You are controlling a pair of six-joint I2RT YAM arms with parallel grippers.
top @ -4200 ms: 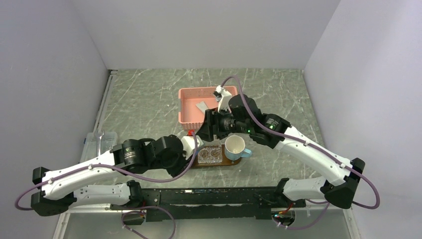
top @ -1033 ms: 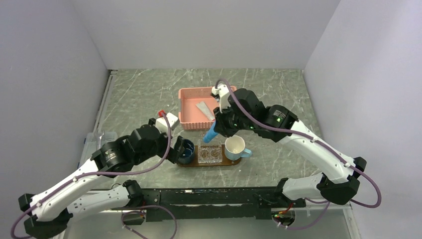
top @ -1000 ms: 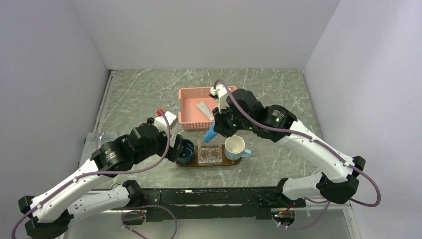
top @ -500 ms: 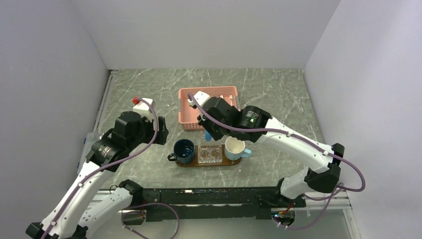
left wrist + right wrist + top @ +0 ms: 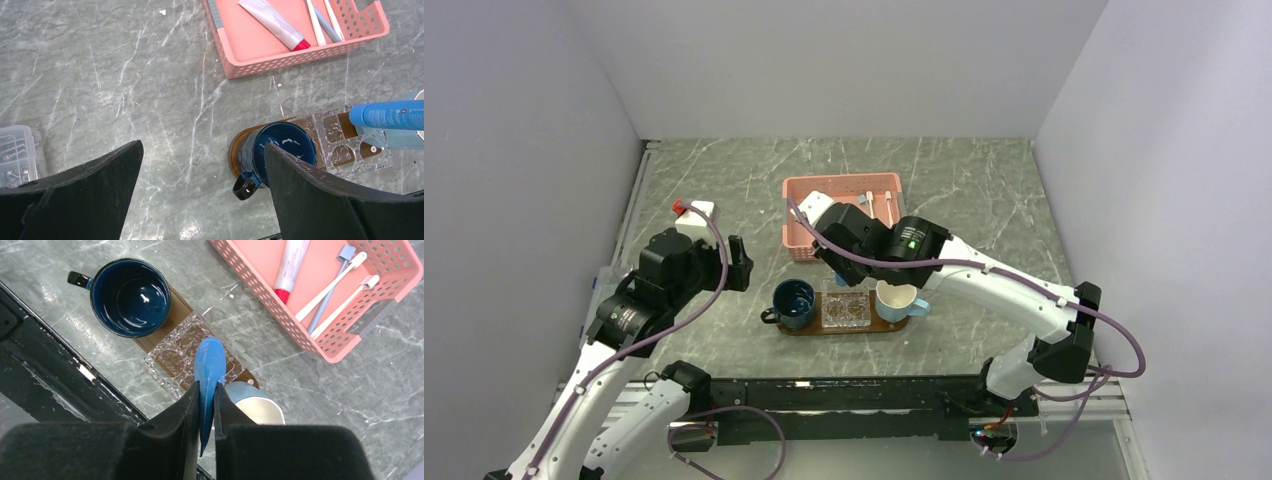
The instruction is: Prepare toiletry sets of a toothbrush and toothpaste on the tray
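Blue toothpaste [image 5: 209, 365] is what I have in hand: the right fingers [image 5: 186, 412] are clamped together on the flat tail of the tube, and its rounded cap end points down over the clear dish [image 5: 172, 357] that sits midway along the tray [image 5: 179, 306]; I can't tell whether the cap touches the dish; from the left wrist camera the tube lies level above the dish's right side. Glossy and dark brown, the tray rests on the green-grey marble tabletop [image 5: 724, 190], with a dark blue mug [image 5: 129, 296] on one end and a pale blue mug [image 5: 257, 410] on the other, the dish between them. Near the tray, on its far side from the arm bases, stands the pink basket [image 5: 300, 335]; in it lie a white tube with a red cap [image 5: 292, 265] and three toothbrushes [image 5: 327, 287] side by side, two white and one grey-blue. Off to the left of the dark mug, the left fingers [image 5: 85, 185] stand wide apart with nothing between them, raised over bare marble and well apart from the tray; a small clear box [image 5: 15, 155] sits at the tabletop's left edge.
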